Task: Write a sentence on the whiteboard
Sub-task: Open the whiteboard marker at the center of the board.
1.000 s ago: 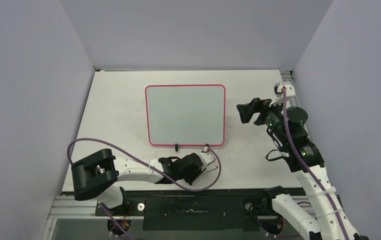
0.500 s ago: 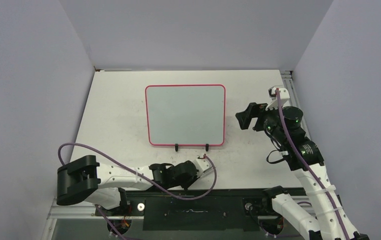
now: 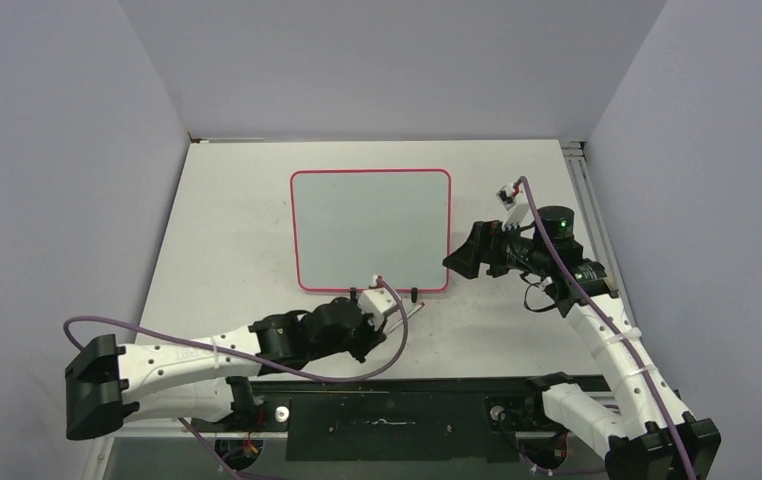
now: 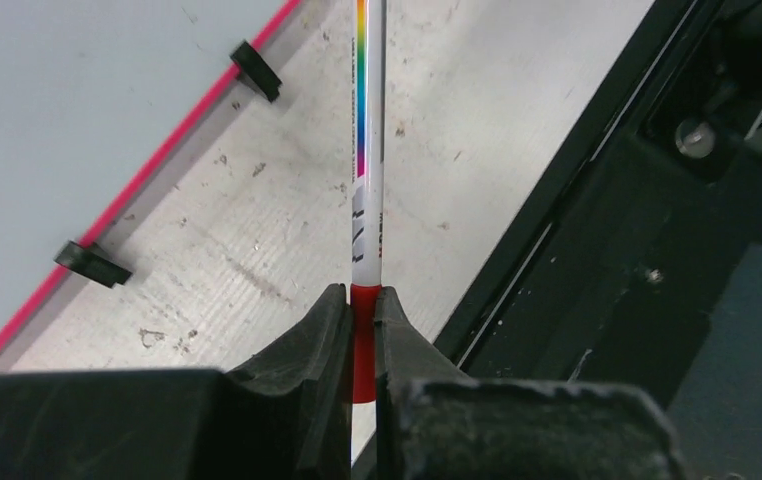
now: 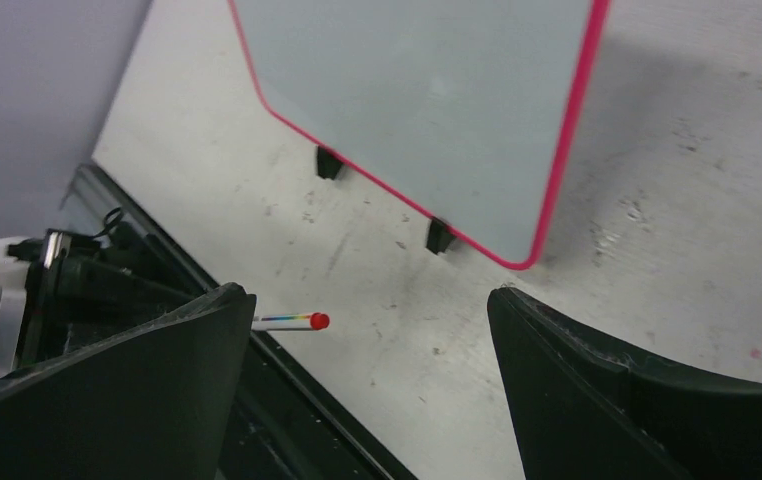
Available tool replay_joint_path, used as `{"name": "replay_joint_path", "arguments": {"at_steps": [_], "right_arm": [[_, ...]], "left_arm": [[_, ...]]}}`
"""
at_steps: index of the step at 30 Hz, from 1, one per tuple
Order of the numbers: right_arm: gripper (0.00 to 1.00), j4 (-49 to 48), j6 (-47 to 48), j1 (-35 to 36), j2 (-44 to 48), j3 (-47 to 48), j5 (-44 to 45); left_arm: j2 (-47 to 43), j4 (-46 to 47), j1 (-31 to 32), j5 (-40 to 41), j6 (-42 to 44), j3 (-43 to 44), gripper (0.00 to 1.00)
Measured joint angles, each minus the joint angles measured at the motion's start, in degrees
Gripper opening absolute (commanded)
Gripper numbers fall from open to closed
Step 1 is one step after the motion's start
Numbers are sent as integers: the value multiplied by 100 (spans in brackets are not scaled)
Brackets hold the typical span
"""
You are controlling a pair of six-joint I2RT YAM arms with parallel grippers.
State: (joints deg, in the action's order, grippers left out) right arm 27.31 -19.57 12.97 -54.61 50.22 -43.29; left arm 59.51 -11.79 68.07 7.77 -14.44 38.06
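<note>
Clamping marker (image 4: 367, 150) in left jaws | whiteboard (image 3: 371, 230) just beyond | right jaws wide, beside it

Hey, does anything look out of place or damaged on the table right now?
Nothing stands out. The whiteboard sits square and unmarked, the left gripper is shut on the marker, and the table shows only scuff marks.

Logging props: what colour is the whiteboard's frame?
Pink-red thin frame around the glossy white rectangular whiteboard; clearest in right wrist view.
</note>
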Motion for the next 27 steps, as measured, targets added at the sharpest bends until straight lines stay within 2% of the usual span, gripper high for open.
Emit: {"name": "replay_joint_path", "arguments": {"at_steps": [6, 10, 15, 21, 27], "right_arm": [[99, -551, -267, 66, -101, -48, -1488], [90, -717, -284, 282, -326, -59, -1945], [78, -966, -398, 597, -732, -254, -2223], [51, -1231, -623, 1130, -914, -315, -2264], [43, -1766, -1003, 1296, -914, -400, -2356]], "left_arm": [[-243, -621, -1091, -1521, 306, 885, 0], [-205, -841, -1672, -2496, 555, 1318, 0], [-120, -791, -1847, -3342, 662, 1316, 0], [-105, -728, -1864, -3742, 664, 1078, 0], [-107, -686, -1869, -3873, 662, 1069, 0]]}}
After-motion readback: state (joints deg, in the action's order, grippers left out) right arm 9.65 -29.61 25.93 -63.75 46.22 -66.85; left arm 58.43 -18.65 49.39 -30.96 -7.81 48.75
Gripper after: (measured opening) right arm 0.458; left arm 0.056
